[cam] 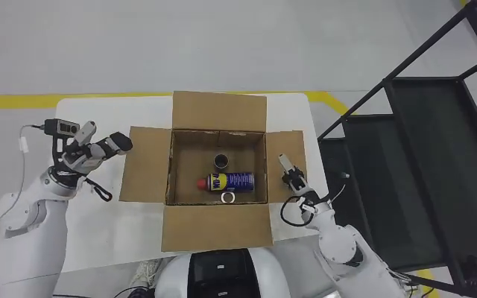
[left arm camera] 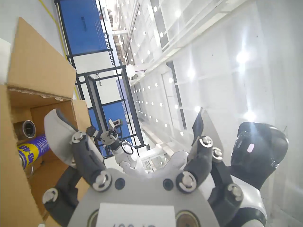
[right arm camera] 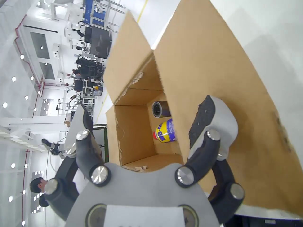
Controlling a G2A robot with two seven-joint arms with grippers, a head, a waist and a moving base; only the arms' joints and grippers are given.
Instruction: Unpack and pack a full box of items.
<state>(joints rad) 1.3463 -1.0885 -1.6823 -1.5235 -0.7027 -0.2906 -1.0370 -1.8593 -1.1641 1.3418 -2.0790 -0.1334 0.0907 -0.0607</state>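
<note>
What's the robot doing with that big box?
The robot is working on an open cardboard box on the table. A blue spray can lies inside, with a dark tube and a small ring beside it. The left gripper and right gripper hover on either side of the box, both open and holding nothing.

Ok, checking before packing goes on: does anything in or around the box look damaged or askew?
The blue-and-yellow spray can lies on its side inside the open brown cardboard box. The box's inner fold edges look torn and ragged. Nothing appears spilled.
</note>
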